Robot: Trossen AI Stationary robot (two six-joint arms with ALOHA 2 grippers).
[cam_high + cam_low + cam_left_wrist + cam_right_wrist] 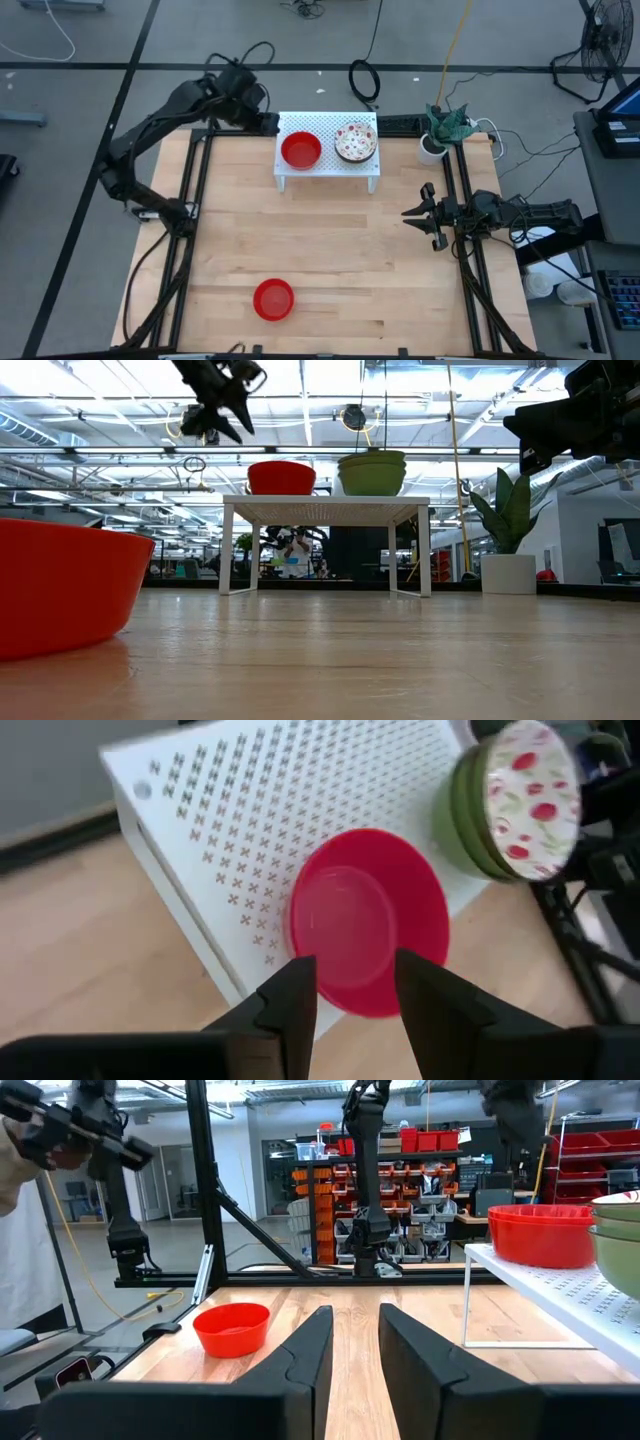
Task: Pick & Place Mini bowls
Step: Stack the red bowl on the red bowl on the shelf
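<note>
The pale wooden table (330,250) carried everything, and at its far edge stood the white perforated metal stand (300,124) on short legs. On that stand sat a glossy red mini bowl (300,150) and, beside it and apart, a stack of green-sided bowls topped by a white bowl with a red floral pattern (355,141). A second glossy red mini bowl (273,300) lay alone near the table's near edge, well apart from the stand.

The bowls looked light, stiff and smooth, probably plastic, so I judged them slippery under hard fingers and likely to skid if nudged from the side. The thin upright rim seemed the best hold, one finger inside and one outside; the sloping wall would squeeze out of a pinch.

The left gripper (355,995) hovered over the stand's corner above the red bowl there, its fingers moderately spread and holding nothing. The right gripper (425,213) waited at the table's right edge, fingers parted and empty, level with the open middle.

A white cup with a green plant (434,146) stood off the stand's right end, clear of any path to the red bowls. The stacked bowls sat near enough to be knocked, I thought, by a careless descent on the stand.
</note>
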